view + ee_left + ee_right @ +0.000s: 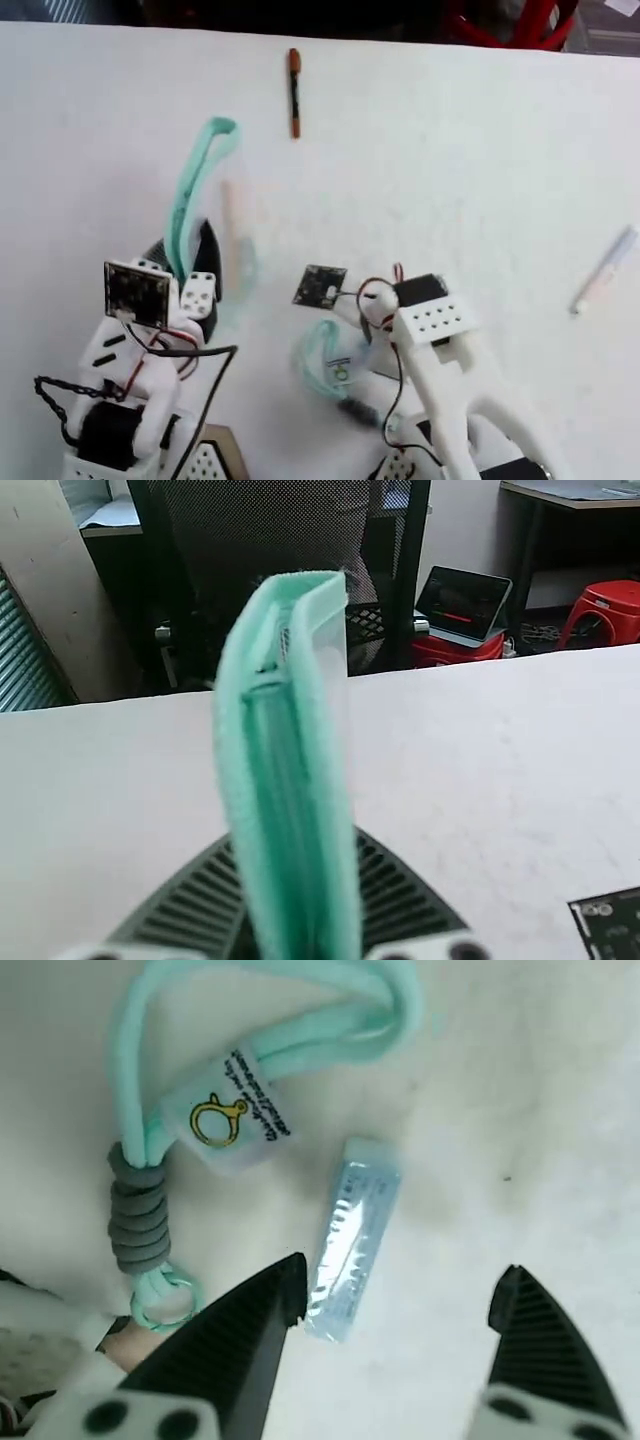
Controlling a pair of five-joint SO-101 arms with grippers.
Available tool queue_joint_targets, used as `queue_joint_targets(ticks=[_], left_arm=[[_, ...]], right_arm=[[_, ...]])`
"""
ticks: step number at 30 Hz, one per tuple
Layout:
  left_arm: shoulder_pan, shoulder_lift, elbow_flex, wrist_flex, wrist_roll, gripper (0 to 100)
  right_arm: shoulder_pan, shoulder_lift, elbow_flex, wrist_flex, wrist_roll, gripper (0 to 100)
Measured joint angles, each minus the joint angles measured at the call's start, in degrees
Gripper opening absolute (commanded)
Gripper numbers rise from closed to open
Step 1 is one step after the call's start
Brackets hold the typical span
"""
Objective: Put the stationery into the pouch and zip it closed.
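The pouch (197, 185), clear with a mint-green zip edge, stands on edge, and my left gripper (300, 948) is shut on its near end. The left wrist view looks along the zip edge of the pouch (285, 780). A pale pinkish stick (233, 222) shows at its clear side. My right gripper (400, 1285) is open just above the table. A small clear-blue case (352, 1235) lies between its fingers, next to the mint cord (250, 1030), which carries a tag and a grey coil. An orange-brown pen (294, 92) lies far back. A white pen (603, 270) lies far right.
The white table (480, 170) is bare between the pens and the arms. The mint cord loop (318, 358) lies between the two arm bases. Beyond the far edge stand a black chair (290, 540) and a red stool (605, 605).
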Motion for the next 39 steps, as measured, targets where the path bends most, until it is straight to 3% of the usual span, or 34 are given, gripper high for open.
queue_joint_targets(ticks=[6,18,20,23,29,32,36,39], left_arm=[[0.0,0.0,0.0,0.0,0.0,2],[0.0,0.0,0.0,0.0,0.0,2],[0.0,0.0,0.0,0.0,0.0,2],[0.0,0.0,0.0,0.0,0.0,2],[0.1,0.0,0.0,0.0,0.0,2],[3.6,0.0,0.0,0.0,-0.1,2],[10.7,0.1,0.0,-3.3,-0.2,2],[13.1,0.1,0.0,-7.0,0.0,2]], right_arm=[[-4.2,0.0,3.3,-1.9,-1.3,26.4],[-4.2,0.0,9.1,-12.2,-3.1,23.9],[-4.2,0.7,9.0,-12.4,-3.1,19.8],[-3.9,2.8,8.1,-13.3,-3.1,3.6],[-3.3,8.4,3.3,-13.4,-3.3,1.8],[0.1,6.7,-2.5,-9.9,-4.7,1.8],[7.4,-1.2,-16.7,-4.3,-12.8,1.8],[9.1,-8.2,-26.3,-2.5,-19.6,1.8]])
